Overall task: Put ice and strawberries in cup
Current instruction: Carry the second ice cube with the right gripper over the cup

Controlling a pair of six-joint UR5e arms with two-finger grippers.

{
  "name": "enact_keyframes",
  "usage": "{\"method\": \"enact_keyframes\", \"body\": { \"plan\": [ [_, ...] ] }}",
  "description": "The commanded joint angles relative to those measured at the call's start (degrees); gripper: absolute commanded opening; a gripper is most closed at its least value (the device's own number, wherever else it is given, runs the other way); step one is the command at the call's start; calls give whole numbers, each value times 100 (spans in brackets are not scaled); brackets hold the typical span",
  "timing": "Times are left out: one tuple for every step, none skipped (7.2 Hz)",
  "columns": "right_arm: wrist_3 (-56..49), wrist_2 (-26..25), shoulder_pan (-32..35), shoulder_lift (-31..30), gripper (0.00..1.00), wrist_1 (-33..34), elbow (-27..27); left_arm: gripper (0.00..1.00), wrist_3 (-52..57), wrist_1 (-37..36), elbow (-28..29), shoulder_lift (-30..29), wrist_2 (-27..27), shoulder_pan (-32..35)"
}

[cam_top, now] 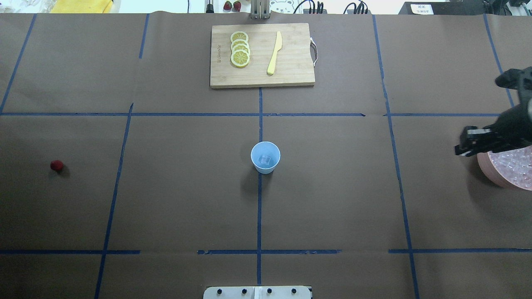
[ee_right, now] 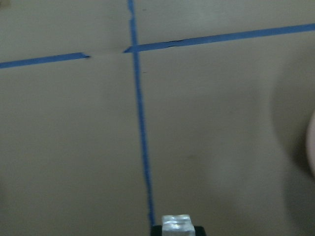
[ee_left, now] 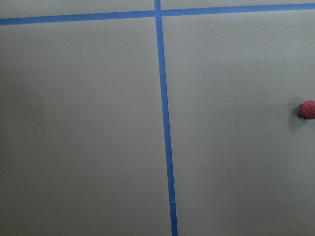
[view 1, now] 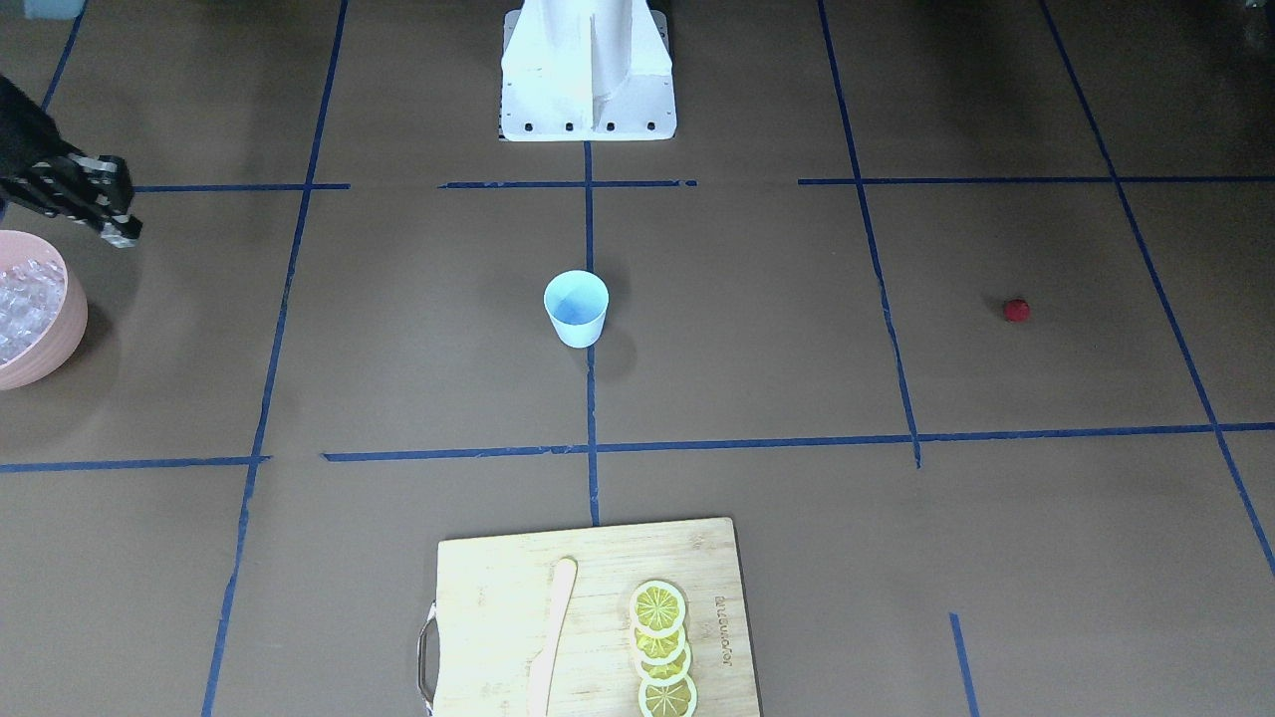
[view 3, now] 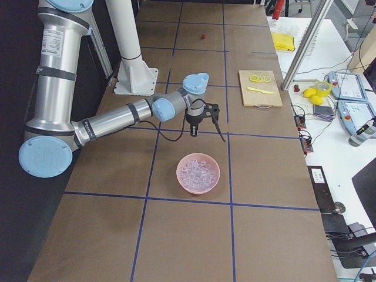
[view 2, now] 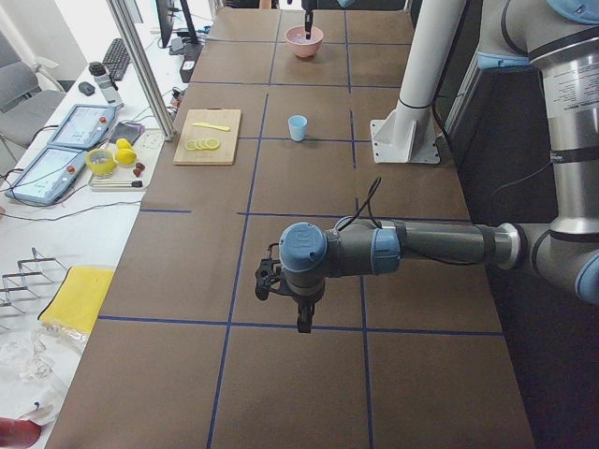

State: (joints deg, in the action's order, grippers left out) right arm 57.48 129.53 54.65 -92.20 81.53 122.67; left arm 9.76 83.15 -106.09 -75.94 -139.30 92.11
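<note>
Hanging high over the far left end of the brown paper-covered table, the left gripper is pointing straight down. Only a side view is catching it, so I cannot tell whether its jaws are spread or pressed together. Its wrist camera is looking down on bare table, crossed blue tape lines and, at the right edge of that view, the strawberry. This small red berry is lying alone on the table, well to the left of the cup and touching nothing. At the table's centre the light-blue cup is standing upright on a tape line, and a lone cube of clear ice is sitting at its bottom. Beyond the cup, at the far edge, a wooden cutting board is carrying a row of overlapping lemon slices and, to their right, a pale knife. Far to the right, the right gripper is hovering above the table just beside the pink bowl, on the side facing the cup. Its jaws are pinching an ice cube, which is showing at the bottom of its wrist camera's view. The bowl is sitting at the table's right end and holding a heap of ice.
</note>
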Motion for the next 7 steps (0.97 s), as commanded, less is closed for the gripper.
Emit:
{"method": "enact_keyframes", "body": {
  "plan": [
    [2206, -548, -1327, 1514, 1, 30, -319, 100, 0, 0, 0, 0, 0, 0],
    [2563, -760, -1569, 2261, 2, 39, -844, 100, 0, 9, 0, 0, 0, 0],
    [3080, -1006, -1815, 3025, 2, 39, -1441, 100, 0, 9, 0, 0, 0, 0],
    [3233, -1078, -1948, 3363, 3, 39, -1726, 100, 0, 9, 0, 0, 8, 0],
    [3287, -1192, -2019, 3715, 4, 30, -2111, 100, 0, 9, 9, 0, 8, 0],
    [3339, -1315, -2089, 4101, 4, -5, -2576, 100, 0, 0, 0, 0, 0, 0],
    [3462, -1429, -2194, 4366, 6, -22, -2903, 100, 0, 0, 0, 0, 0, 0]
  ]
}}
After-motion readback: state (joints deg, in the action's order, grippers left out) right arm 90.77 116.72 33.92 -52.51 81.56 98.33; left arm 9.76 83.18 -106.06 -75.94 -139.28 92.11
